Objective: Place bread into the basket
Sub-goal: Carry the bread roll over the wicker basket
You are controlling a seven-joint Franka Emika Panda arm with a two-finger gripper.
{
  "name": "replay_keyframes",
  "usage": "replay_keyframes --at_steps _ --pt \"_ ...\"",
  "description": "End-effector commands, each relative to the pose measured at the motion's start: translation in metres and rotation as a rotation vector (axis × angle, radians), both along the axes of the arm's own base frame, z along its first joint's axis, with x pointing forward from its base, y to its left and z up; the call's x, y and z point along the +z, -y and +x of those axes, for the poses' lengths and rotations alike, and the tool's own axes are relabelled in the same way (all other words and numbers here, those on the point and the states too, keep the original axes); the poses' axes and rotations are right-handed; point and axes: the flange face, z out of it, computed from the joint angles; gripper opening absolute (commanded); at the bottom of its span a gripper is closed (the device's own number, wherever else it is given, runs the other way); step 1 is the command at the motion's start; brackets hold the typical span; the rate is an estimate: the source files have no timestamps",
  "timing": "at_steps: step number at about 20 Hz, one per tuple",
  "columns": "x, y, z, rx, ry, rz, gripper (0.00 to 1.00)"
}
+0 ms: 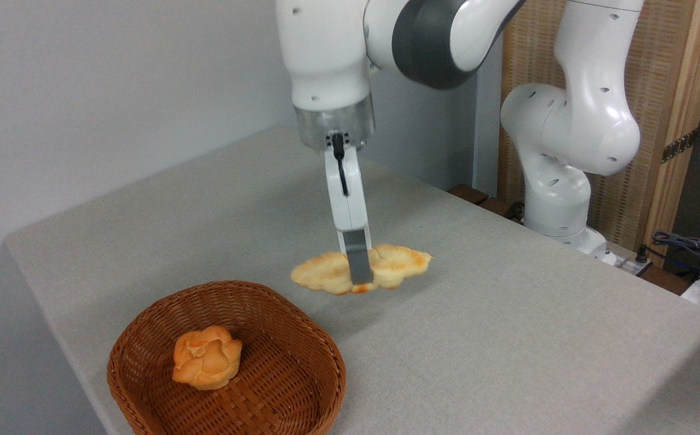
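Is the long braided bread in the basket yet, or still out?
Out. The bread is over the table, beside the basket, with the gripper at its middle.

My white arm comes in from the top and bends down over the table. My wrist points straight down. My gripper hangs low, and its thin grey fingers are pinched tight on the bread.

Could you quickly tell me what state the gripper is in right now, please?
Gripper: jaws shut on the bread, gripped at its middle, beyond the basket.
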Motion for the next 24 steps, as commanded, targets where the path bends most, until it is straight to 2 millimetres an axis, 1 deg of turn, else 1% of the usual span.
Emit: replay_keyframes --at_steps 1,3,5,6,8,9,10,11,12,13,14,18,19,20,21,24 --pt "0.034 -0.008 0.060 0.168 0.022 -0.133 0.37" --pt "0.047 -0.004 0.090 0.276 0.049 -0.148 0.37" --pt "0.055 0.000 0.121 0.365 0.074 -0.135 0.38" --pt "0.055 0.002 0.134 0.382 0.083 -0.129 0.40" --pt "0.052 0.003 0.148 0.387 0.097 -0.122 0.41" --pt "0.048 0.003 0.150 0.389 0.095 -0.118 0.43" --pt "0.045 0.003 0.152 0.392 0.098 -0.117 0.48" --pt "0.045 0.002 0.154 0.391 0.109 -0.115 0.52" --pt "0.046 0.001 0.154 0.394 0.114 -0.115 0.61" --pt "0.046 -0.002 0.154 0.399 0.116 -0.115 0.83" --pt "0.046 -0.008 0.154 0.408 0.119 -0.113 0.87" --pt "0.046 -0.006 0.154 0.409 0.116 -0.117 0.87" --pt "0.046 -0.006 0.154 0.409 0.118 -0.119 0.90" --pt "0.046 -0.006 0.154 0.414 0.116 -0.119 0.97" --pt "0.046 -0.006 0.154 0.421 0.117 -0.120 0.99" --pt "0.046 -0.006 0.154 0.437 0.115 -0.122 1.00"
